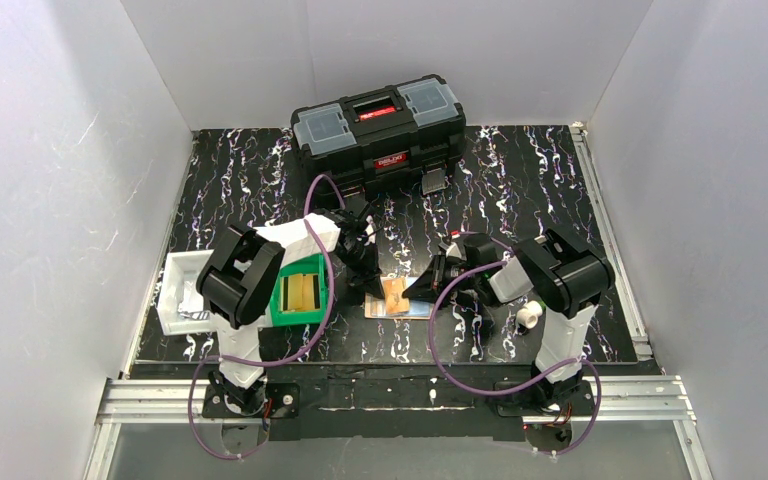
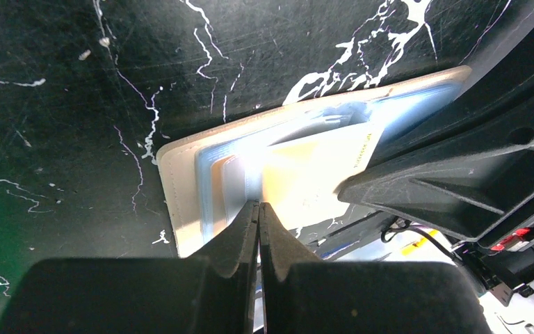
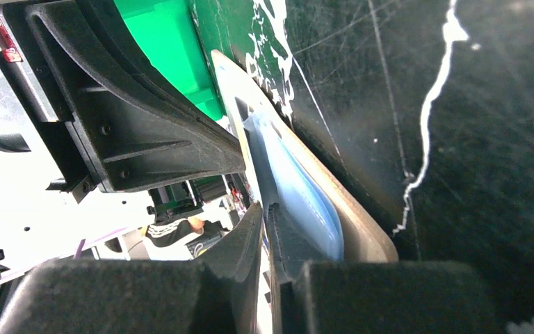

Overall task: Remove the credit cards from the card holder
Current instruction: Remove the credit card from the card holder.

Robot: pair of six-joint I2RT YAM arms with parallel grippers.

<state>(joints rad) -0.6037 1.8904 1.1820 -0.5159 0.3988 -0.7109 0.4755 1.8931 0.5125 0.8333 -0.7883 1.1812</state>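
The tan card holder [image 1: 397, 298] lies open and flat on the black marbled table between my two arms. In the left wrist view its pale stitched edge [image 2: 181, 174] frames a light blue credit card [image 2: 205, 181] and a yellowish-tan credit card [image 2: 313, 174]. My left gripper [image 2: 259, 205] is shut, its tips pressed down on the holder's left end. My right gripper [image 3: 265, 209] sits at the holder's right end [image 1: 418, 292]. Its jaws stand a thin slit apart, and I cannot make out anything in the slit. The blue card [image 3: 306, 195] bulges just outside its right finger, against the holder [image 3: 361, 229].
A black toolbox [image 1: 378, 128] stands at the back centre. A green bin [image 1: 300, 295] with yellow-tan slabs sits just left of the holder, and a white tray [image 1: 180, 292] lies further left. A small white object [image 1: 528, 316] rests by the right arm.
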